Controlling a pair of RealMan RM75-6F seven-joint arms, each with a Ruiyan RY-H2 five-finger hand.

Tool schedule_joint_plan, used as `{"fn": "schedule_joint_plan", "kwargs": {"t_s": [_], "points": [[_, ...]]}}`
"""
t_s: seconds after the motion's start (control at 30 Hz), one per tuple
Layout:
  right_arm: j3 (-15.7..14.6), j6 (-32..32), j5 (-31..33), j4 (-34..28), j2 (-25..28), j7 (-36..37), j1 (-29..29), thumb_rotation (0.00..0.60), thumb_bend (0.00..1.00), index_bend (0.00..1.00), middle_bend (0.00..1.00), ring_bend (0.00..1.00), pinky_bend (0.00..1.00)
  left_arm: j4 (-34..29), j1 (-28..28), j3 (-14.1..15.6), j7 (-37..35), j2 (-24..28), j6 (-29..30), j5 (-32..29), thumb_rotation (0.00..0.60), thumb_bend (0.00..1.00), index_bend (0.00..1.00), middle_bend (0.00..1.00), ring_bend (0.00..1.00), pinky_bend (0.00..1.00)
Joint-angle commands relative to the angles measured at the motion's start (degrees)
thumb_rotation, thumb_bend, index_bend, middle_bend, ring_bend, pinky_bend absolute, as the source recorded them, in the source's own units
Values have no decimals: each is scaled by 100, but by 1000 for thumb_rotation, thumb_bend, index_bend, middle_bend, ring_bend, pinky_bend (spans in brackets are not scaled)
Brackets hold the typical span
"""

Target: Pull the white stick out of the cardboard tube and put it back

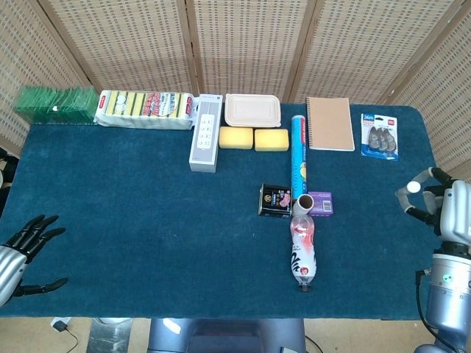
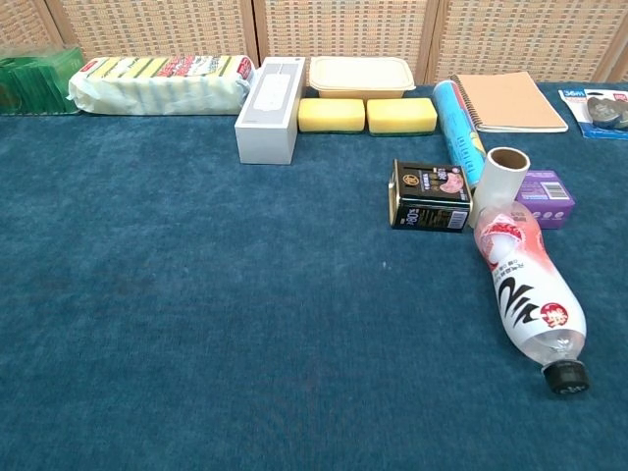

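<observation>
The cardboard tube (image 1: 302,201) stands upright in the middle-right of the blue table, between a black tin and a purple box; the chest view shows its open top (image 2: 506,161). The white stick's end shows in the head view; the inside of the tube looks dark. My right hand (image 1: 440,208) hovers at the table's right edge, far right of the tube, fingers closed around the white stick. At the lower left corner, over the table's left edge, my left hand (image 1: 23,250) has its fingers spread and empty. Neither hand appears in the chest view.
A plastic bottle (image 1: 302,251) lies just in front of the tube, with the black tin (image 1: 275,201), the purple box (image 1: 323,203) and a blue cylinder (image 1: 298,153) around it. A notebook (image 1: 329,123), yellow sponges (image 1: 254,138), a power strip (image 1: 205,133) and a packet of clips (image 1: 379,136) line the back.
</observation>
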Motion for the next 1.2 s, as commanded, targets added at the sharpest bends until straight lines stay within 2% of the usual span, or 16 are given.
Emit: {"fn": "schedule_joint_plan", "kwargs": {"t_s": [0.03, 0.07, 0.13, 0.17, 0.23, 0.3, 0.33, 0.37, 0.43, 0.5, 0.67, 0.83, 0.97, 1.07, 1.1, 1.2], "points": [[-670, -71, -822, -92, 33, 12, -283, 600, 408, 812, 975, 1000, 836, 18, 5, -4, -167, 17, 97, 28, 466, 114, 159, 84, 31, 237], [-593, -16, -783, 5, -20, 111, -276, 600, 407, 812, 975, 1000, 838, 25, 1, -27, -150, 1, 87, -7, 463, 114, 159, 84, 31, 237], [-47, 90, -56, 369, -194, 211, -78, 600, 407, 812, 975, 1000, 839, 22, -21, -57, -49, -33, -13, -86, 462, 114, 159, 84, 31, 237], [68, 67, 159, 410, -215, 210, -28, 600, 407, 812, 975, 1000, 839, 15, -25, -47, -28, -31, -42, -86, 464, 114, 160, 85, 31, 237], [-36, -12, 123, 207, -136, 171, -76, 600, 408, 812, 976, 1000, 836, 2, -25, 10, -35, -3, -45, 2, 466, 114, 160, 84, 32, 237], [-655, -125, -643, -7, -47, 149, -317, 600, 408, 812, 976, 1000, 836, 3, -16, 30, -149, 29, 46, 75, 470, 114, 160, 84, 31, 237], [-746, -85, -854, -7, -51, 210, -375, 600, 408, 812, 976, 1000, 836, 13, -15, 15, -175, 25, 66, 62, 470, 114, 160, 84, 32, 237], [-692, -5, -893, 66, -109, 289, -376, 600, 408, 812, 976, 1000, 838, 21, -18, -12, -171, 10, 67, 25, 470, 114, 160, 84, 31, 237], [-266, 167, -423, 358, -306, 396, -252, 600, 408, 813, 977, 1000, 841, 21, -36, -47, -76, -23, -32, -70, 466, 114, 160, 84, 31, 237], [-165, 34, -146, 335, -303, 313, -161, 600, 408, 814, 978, 1000, 841, -5, -39, -24, -22, -13, -73, -57, 461, 114, 159, 84, 31, 237], [-612, -86, -667, 62, -195, 209, -305, 600, 408, 814, 978, 1000, 837, -1, -31, 26, -163, 33, 50, 92, 469, 114, 160, 84, 32, 238], [-819, 33, -1239, -214, -255, 303, -409, 600, 408, 814, 978, 1000, 838, 18, -42, 11, -74, -12, -41, 23, 467, 114, 160, 84, 31, 237], [-1232, 81, -1978, -558, -214, 256, -587, 600, 408, 814, 978, 1000, 838, 12, -47, 13, -100, -4, 17, 84, 464, 114, 159, 84, 31, 237], [-1680, 73, -2805, -779, -178, 152, -756, 600, 408, 814, 977, 1000, 837, 15, -54, 18, -76, -17, -13, 78, 466, 114, 160, 84, 31, 237], [-1920, 46, -3311, -924, -185, 65, -828, 600, 408, 814, 977, 1000, 838, 11, -66, 34, -58, -15, -54, 88, 465, 114, 160, 84, 31, 237], [-1986, 87, -3545, -985, -241, -88, -888, 600, 408, 814, 977, 1000, 838, -3, -58, 42, -55, -9, -11, 124, 462, 113, 160, 85, 32, 237]]}}
